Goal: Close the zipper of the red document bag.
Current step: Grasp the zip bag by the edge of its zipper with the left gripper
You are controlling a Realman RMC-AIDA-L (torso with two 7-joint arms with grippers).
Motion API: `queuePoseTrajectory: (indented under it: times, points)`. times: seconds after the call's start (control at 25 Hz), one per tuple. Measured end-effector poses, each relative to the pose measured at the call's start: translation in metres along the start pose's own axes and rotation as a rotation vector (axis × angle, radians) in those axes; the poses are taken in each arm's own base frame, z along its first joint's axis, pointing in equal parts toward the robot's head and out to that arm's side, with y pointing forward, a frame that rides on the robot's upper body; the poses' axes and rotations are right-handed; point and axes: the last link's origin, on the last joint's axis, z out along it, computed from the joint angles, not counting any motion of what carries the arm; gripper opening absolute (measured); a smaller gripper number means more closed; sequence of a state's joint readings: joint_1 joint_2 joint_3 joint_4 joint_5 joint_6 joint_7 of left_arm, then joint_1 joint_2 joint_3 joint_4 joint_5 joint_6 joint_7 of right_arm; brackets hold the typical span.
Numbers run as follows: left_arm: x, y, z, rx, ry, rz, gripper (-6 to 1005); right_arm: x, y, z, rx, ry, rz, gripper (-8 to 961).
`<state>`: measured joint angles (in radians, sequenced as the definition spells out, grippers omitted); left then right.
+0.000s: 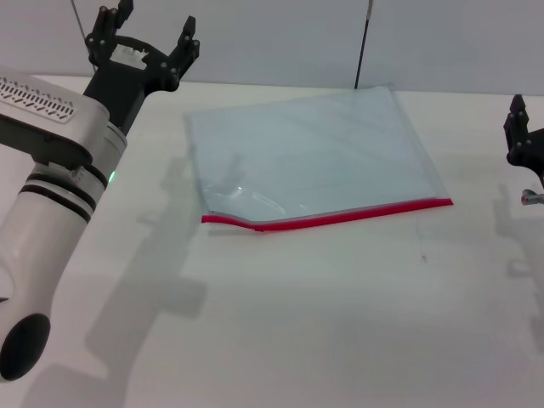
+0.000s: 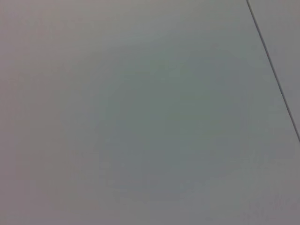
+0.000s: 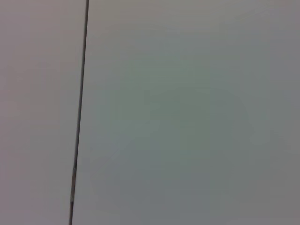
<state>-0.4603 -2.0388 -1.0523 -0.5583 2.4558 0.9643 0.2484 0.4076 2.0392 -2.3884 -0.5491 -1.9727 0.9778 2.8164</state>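
Note:
The red document bag (image 1: 314, 157) lies flat on the white table (image 1: 340, 323), a translucent pale blue-grey pouch. Its zipper (image 1: 340, 218) is the thin red strip along the near edge, kinked upward near its left end. My left gripper (image 1: 149, 38) is raised at the far left, above and left of the bag's far corner, fingers spread open and holding nothing. My right gripper (image 1: 520, 140) shows only partly at the right edge, apart from the bag. Both wrist views show only blank grey wall with a dark seam.
A grey wall (image 1: 280, 38) with a dark vertical seam (image 1: 364, 42) stands behind the table. A small metal piece (image 1: 530, 198) hangs below the right gripper. The left arm (image 1: 51, 195) casts a shadow over the table's left side.

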Motion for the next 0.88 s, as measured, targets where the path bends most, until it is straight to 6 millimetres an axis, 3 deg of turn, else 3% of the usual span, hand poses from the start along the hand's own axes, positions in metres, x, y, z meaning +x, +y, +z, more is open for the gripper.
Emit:
queuePoseTrajectory:
  times: [0.64, 0.88]
  points:
    - [0.0, 0.001, 0.002, -0.002, -0.002, -0.032, 847, 0.001, 0.0, 0.001, -0.003, 0.011, -0.001, 467]
    - [-0.002, 0.011, 0.004, -0.047, -0.031, -0.036, 848, 0.004, -0.003, 0.001, 0.007, 0.025, -0.004, 466]
